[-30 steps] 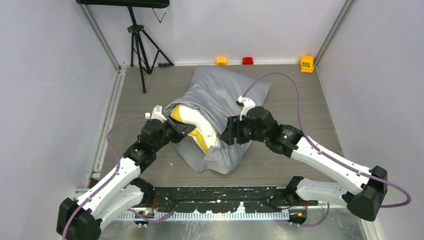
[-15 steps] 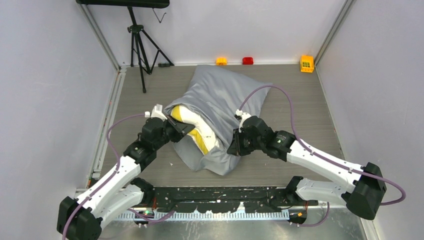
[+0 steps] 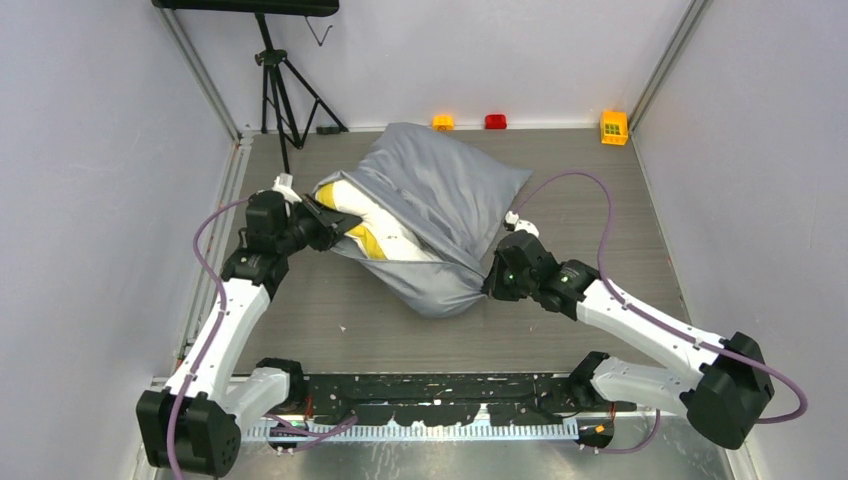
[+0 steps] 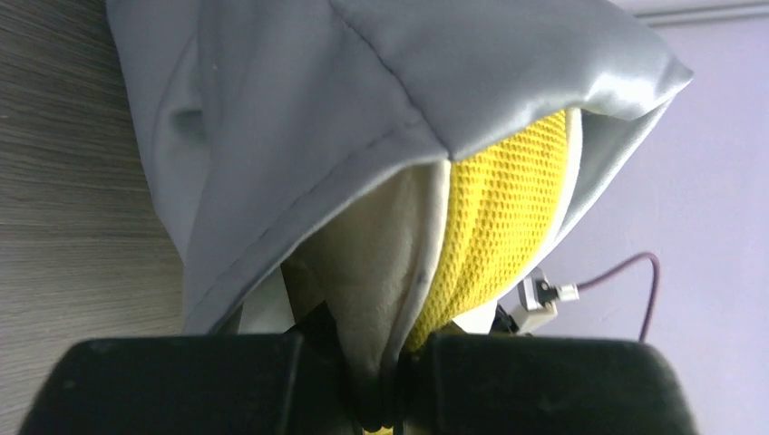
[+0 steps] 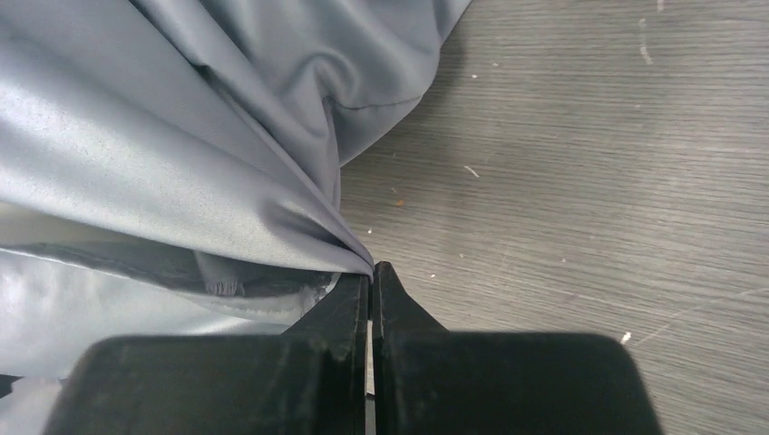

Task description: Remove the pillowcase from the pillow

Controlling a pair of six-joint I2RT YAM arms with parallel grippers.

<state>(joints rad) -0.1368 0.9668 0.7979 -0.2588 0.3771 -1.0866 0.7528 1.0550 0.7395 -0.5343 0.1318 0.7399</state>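
Left wrist view: left end effector (image 4: 374,399) pinches the pillow (image 4: 494,227) corner poking out just ahead. The right end effector (image 5: 370,283) clamps bunched pillowcase (image 5: 136,127) at its tips, likely to pull the two apart.

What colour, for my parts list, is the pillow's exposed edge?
Yellow mesh along the pillow edge, beside its white face; best seen in the left wrist view.

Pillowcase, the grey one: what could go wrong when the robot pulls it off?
The right gripper pinches only a thin fold of the soft grey-blue fabric pillowcase at its fingertips, so it might slip free. The left gripper clamps just a corner of the plump white and yellow pillow, which could also pull out.
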